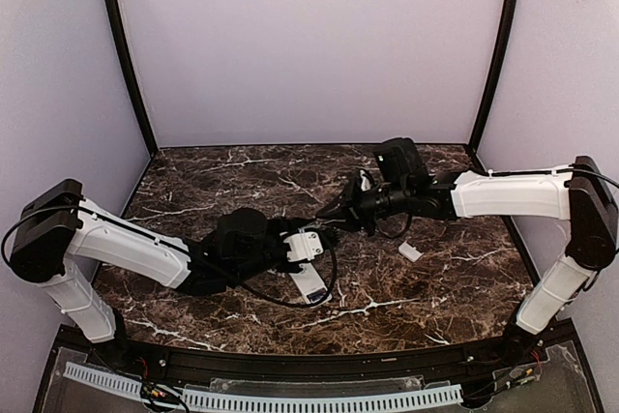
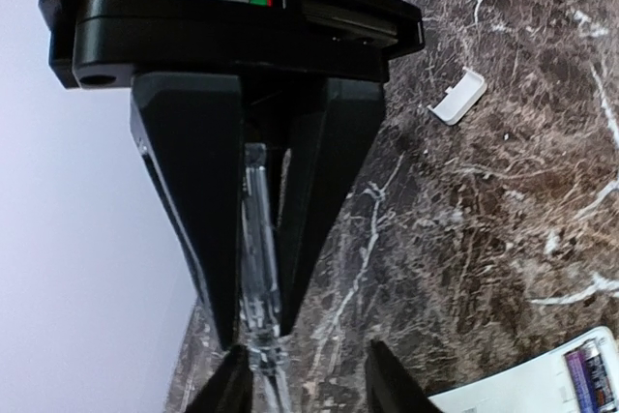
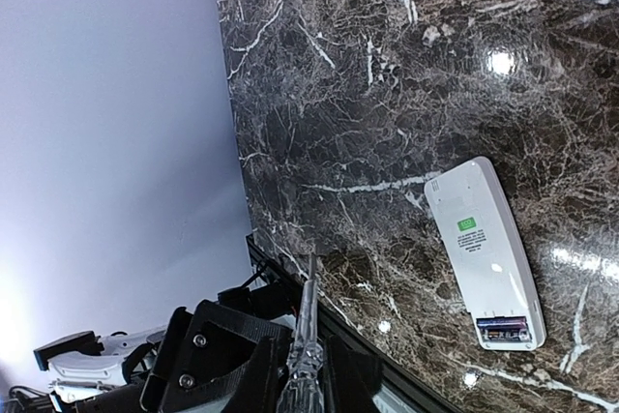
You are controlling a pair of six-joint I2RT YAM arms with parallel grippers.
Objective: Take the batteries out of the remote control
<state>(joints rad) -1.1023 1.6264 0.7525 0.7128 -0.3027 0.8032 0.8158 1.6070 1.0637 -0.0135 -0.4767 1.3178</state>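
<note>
**Batteries Seen Seated in Opened Remote as Two Arms Meet Over Marble Worktop**

At the left, the left arm (image 1: 126, 249) is stretched low across the dark marbled worktop (image 1: 213, 181) toward the centre. Its left tool (image 2: 309, 350) is seen with the jaws parted. The lower end of a clear-handled screwdriver (image 2: 256, 268) is placed between its fingers (image 2: 230, 389), close against one of them and not clamped.

Just below that tool in the overhead view, the remote control (image 1: 309, 282) is laid flat on the worktop near the front edge, back side up, with a small green label shown at mid-length. The compartment at one end is uncovered, and the batteries (image 3: 503, 328) are seated inside it, dark blue-purple. They are touched by neither tool.

Right of centre, the screwdriver is gripped by the right tool (image 3: 302, 365), whose jaws are closed tight on the clear handle, the tool being pointed at the left one.

Further right, a small white cover piece (image 1: 410, 250) is left lying alone on the marble, well apart from the remote. The right arm (image 1: 508, 195) is extended in from the right edge.
</note>
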